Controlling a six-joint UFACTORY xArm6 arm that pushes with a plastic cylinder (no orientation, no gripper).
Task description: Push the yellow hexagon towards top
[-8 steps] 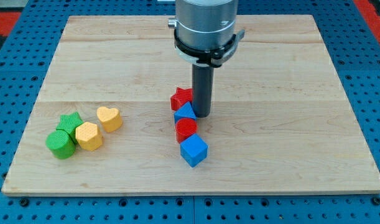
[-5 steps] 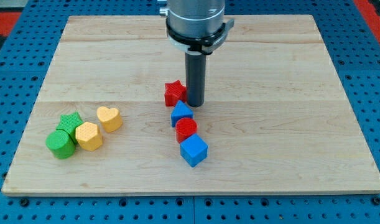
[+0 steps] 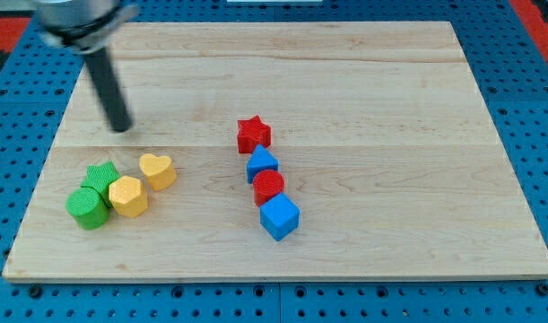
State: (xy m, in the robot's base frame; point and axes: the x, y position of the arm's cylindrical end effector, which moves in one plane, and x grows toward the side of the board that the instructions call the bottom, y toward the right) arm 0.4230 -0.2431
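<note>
The yellow hexagon lies at the board's lower left, touching the green star and the green cylinder on its left. A yellow heart sits just up and right of it. My tip is on the board above this cluster, up and left of the yellow heart, well apart from the hexagon and touching no block.
A column of blocks stands near the board's middle: a red star, a blue triangle, a red cylinder and a blue cube. The wooden board lies on a blue pegboard.
My tip moved far to the view's left, from beside the red star to above the yellow and green cluster. The red star had been nudged slightly left and up. The blue triangle also shifted slightly left; the other blocks have not moved.
</note>
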